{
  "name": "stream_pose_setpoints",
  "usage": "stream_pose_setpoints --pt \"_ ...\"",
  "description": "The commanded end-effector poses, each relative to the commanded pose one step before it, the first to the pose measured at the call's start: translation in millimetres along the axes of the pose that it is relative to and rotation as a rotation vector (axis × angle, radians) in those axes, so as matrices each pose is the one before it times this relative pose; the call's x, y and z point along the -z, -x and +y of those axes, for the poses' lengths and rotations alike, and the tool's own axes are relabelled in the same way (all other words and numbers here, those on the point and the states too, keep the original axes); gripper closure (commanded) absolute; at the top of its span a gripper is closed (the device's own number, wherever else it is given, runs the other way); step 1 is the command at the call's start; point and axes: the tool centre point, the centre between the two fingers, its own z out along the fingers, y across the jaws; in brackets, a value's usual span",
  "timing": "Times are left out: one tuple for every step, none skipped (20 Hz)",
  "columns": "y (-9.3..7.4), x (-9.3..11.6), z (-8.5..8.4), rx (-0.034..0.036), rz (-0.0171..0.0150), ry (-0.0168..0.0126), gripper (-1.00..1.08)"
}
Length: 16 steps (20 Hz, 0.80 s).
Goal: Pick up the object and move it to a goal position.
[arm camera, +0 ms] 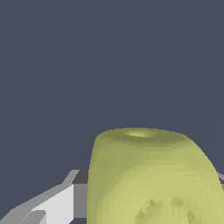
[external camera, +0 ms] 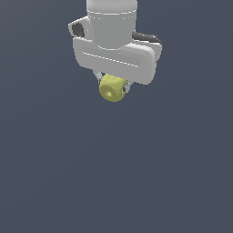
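Observation:
The object, a small yellow-green cube [external camera: 113,88] with rounded corners and a round dimple, sits between the fingers of my gripper [external camera: 112,85], under the white hand. The gripper is shut on the cube and holds it in the upper middle of the exterior view, against the plain dark grey-blue ground. In the wrist view the cube [arm camera: 148,179] fills the near part of the picture, with one grey-white finger [arm camera: 61,201] pressed against its side. The other finger is mostly hidden behind the cube. No goal marker shows in either view.
A flat dark grey-blue surface [external camera: 113,173] fills the rest of both views. No other object or edge shows.

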Motion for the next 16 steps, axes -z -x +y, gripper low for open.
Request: stream_pose_setpoints --pt "-1.12 18.11 1.51 0.00054 -0.00141 0.00099 1.08" --pt "-0.62 5.9 0.46 0.0 0.0 0.0 1.08" --pt "-0.6 5.36 0.39 0.0 0.0 0.0 1.08" --pt "-0.56 4.84 0.34 0.0 0.0 0.0 1.08" --pt "-0.52 4.33 0.3 0.0 0.0 0.0 1.08" --pt "-0.47 3.85 0.26 0.0 0.0 0.0 1.08" --pt "-0.43 3.38 0.22 0.0 0.0 0.0 1.08" --pt "-0.39 2.94 0.18 0.0 0.0 0.0 1.08" --pt "-0.36 2.5 0.14 0.0 0.0 0.0 1.08" --pt "-0.32 2.08 0.1 0.0 0.0 0.0 1.08" --pt "-0.29 1.67 0.06 0.0 0.0 0.0 1.08" --pt "-0.27 1.27 0.02 0.0 0.0 0.0 1.08" --pt "-0.24 0.88 -0.02 0.0 0.0 0.0 1.08" --pt "-0.21 0.51 -0.05 0.0 0.0 0.0 1.08" --pt "-0.16 0.19 -0.07 0.0 0.0 0.0 1.08" --pt "-0.06 0.01 -0.04 0.0 0.0 0.0 1.08"
